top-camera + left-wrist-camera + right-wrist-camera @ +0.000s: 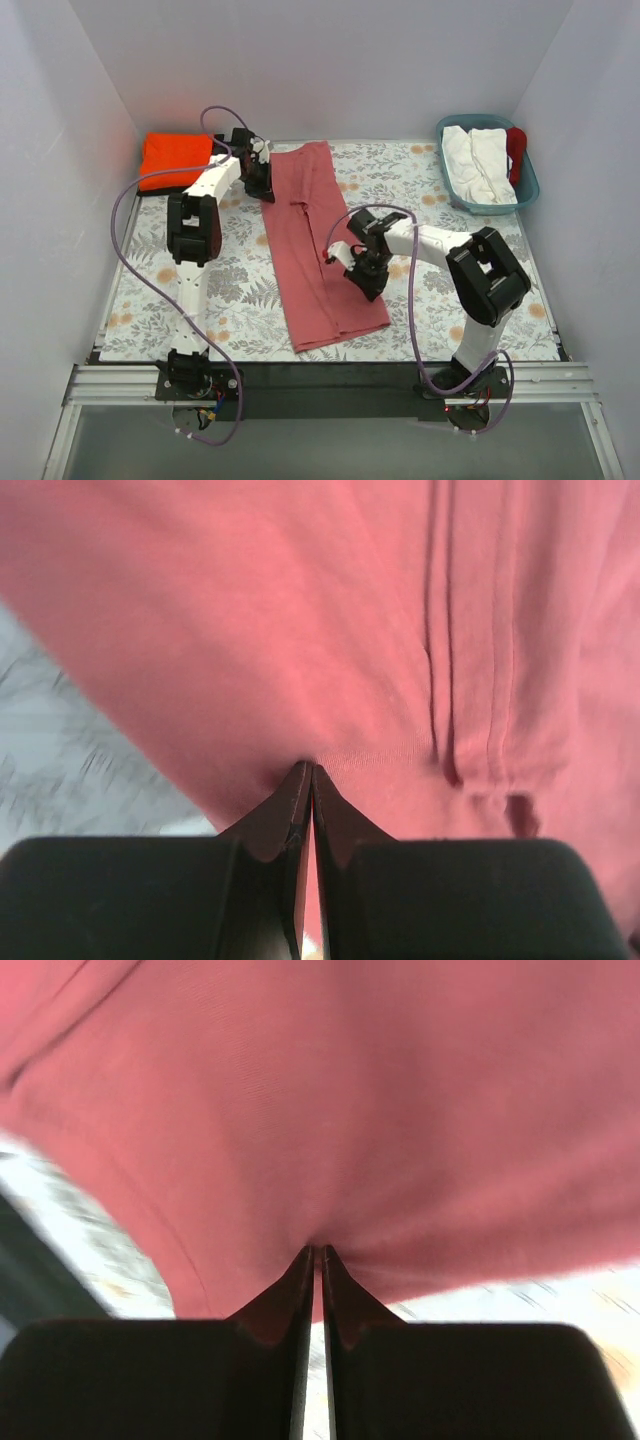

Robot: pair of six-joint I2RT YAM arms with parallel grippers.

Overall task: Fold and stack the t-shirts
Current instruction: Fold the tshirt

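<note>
Far left corner of the table: orange shirt, folded square, lying flat, apart from all other cloth. Just right of it, the left gripper is down at the far left edge of the rose shirt. In the left wrist view this gripper has its jaws closed tip to tip, with a fold of the rose shirt pinched between them at the hem; two seam lines run down the cloth to the right of the pinch. Centre of the table: the rose shirt lies as a long narrow strip running from the far side toward the near edge, flat on the floral surface, with its near end broader than its far end. The right gripper sits on the strip's right side, toward its near end. In the right wrist view this gripper likewise has its jaws closed to a slit, with the rose shirt bunched and held at the tips; the table shows below the cloth on both sides. Far right corner: a teal basket holding white cloth and a red item against its right wall; what the red item is cannot be told.
</note>
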